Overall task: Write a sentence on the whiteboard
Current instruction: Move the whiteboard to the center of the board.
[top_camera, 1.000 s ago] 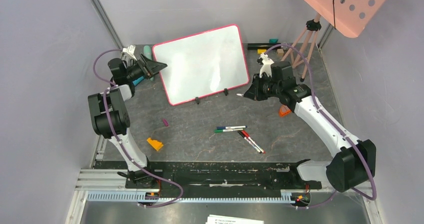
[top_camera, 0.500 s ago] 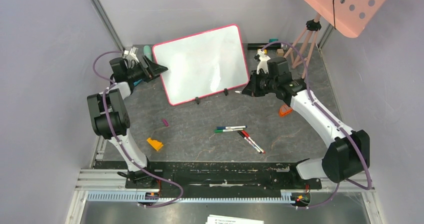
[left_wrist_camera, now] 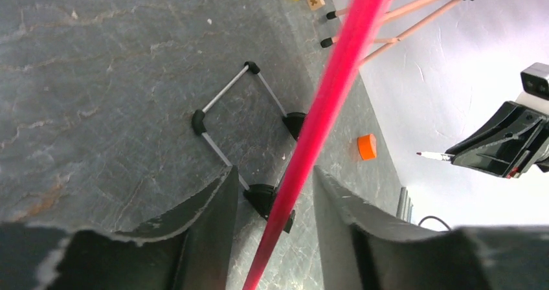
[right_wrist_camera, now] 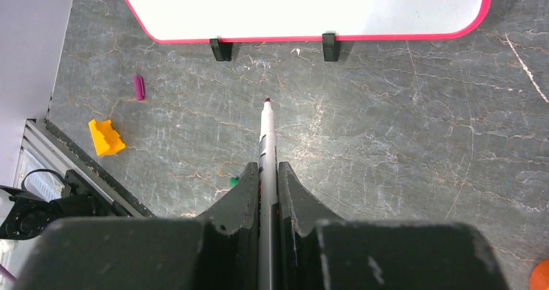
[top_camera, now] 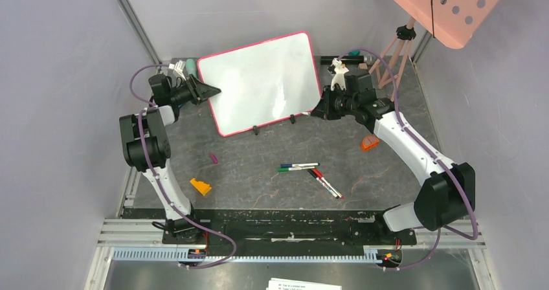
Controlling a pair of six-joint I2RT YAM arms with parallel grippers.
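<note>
Near left lie an orange plastic wedge block (top_camera: 200,186) and a small purple cap (top_camera: 213,158). Several loose marker pens (top_camera: 299,166) lie near centre. Beyond them the right gripper (right_wrist_camera: 265,173) is clenched on a white-barrelled marker with a dark red tip (right_wrist_camera: 266,131), its tip near but clear of the white, pink-rimmed whiteboard (top_camera: 259,83). The board stands tilted at far centre. The left gripper (left_wrist_camera: 273,170) straddles its left edge, jaws apart; contact possible, rim blurred. A pink-legged tripod (top_camera: 392,54) stands far right.
</note>
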